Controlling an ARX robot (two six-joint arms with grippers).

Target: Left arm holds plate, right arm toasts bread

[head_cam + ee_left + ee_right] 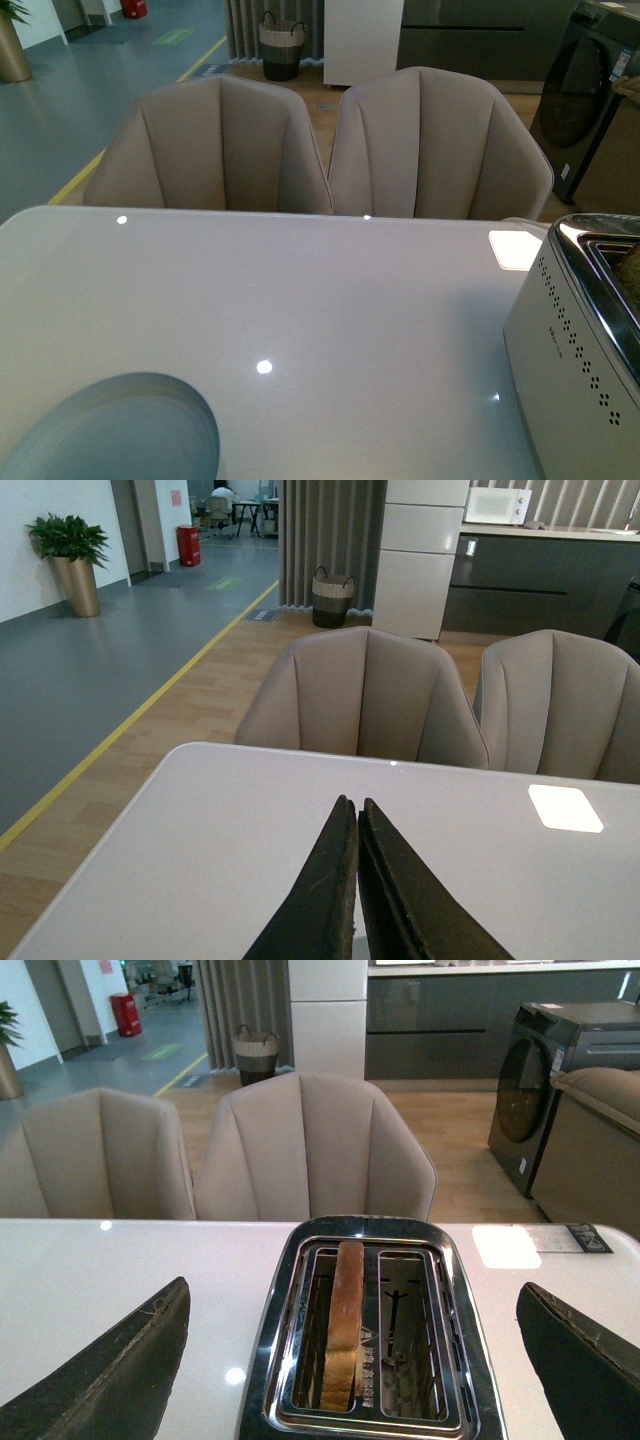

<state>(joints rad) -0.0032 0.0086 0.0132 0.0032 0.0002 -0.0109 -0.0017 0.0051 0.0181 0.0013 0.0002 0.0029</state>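
The pale blue-grey plate (110,430) lies on the white table at the near left corner in the front view, partly cut off by the frame; no arm shows there. My left gripper (354,802) is shut, its black wedge jaws pressed together with nothing between them, above bare tabletop; only a sliver of the plate's rim is in its view. The bread (345,1320) stands on edge in one slot of the silver toaster (460,1360), its top crust poking above the slot. My right gripper (353,1290) hangs open above the toaster, one finger (120,1360) on each side, touching nothing.
The toaster (575,350) stands at the table's right edge, its second slot empty. Two beige chairs (215,150) (440,145) sit behind the far table edge. A dark basket (281,48) and a washing machine (590,95) stand on the floor beyond.
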